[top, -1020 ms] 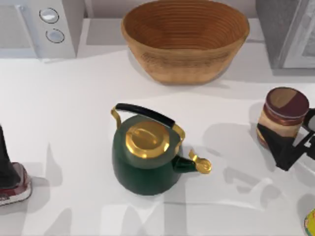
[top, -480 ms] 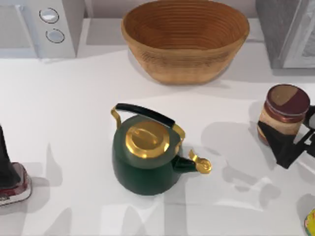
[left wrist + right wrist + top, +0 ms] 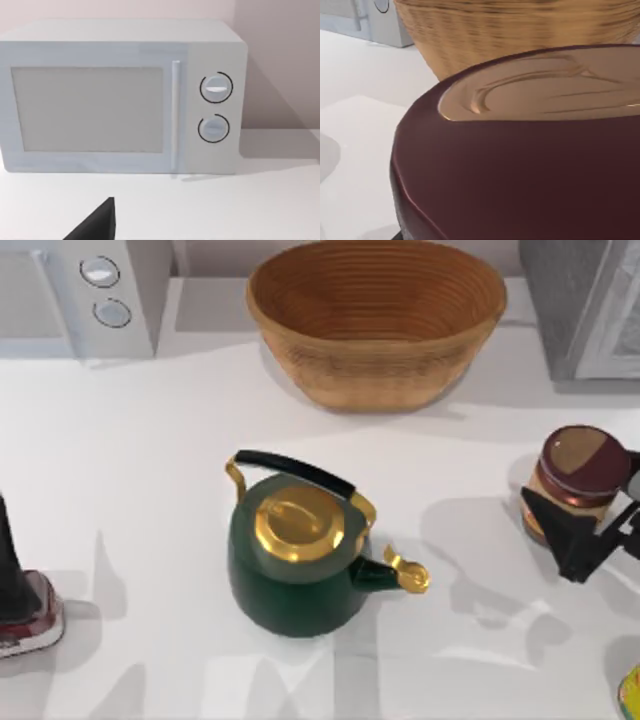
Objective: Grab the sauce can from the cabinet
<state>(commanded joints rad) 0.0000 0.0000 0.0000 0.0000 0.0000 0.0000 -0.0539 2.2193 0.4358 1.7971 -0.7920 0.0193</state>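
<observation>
The sauce can (image 3: 580, 472), with a glossy maroon-brown top and tan and reddish bands, stands upright at the table's right edge. My right gripper (image 3: 586, 506) is shut on it, with one black finger (image 3: 562, 532) across its lower side. In the right wrist view the can's maroon top (image 3: 520, 150) sits very close below the camera. The grey cabinet (image 3: 575, 310) stands behind at the far right. My left arm (image 3: 18, 585) is parked at the left edge, and a dark fingertip (image 3: 95, 226) of its gripper faces the microwave.
A green kettle (image 3: 295, 565) with a gold lid stands mid-table, its spout pointing right toward the can. A woven basket (image 3: 375, 320) sits at the back centre, and a white microwave (image 3: 80, 295) at the back left. A yellow object (image 3: 631, 692) lies at the bottom right corner.
The sauce can and the right gripper holding it have shifted slightly toward the table's front. The left arm and the kettle have stayed put.
</observation>
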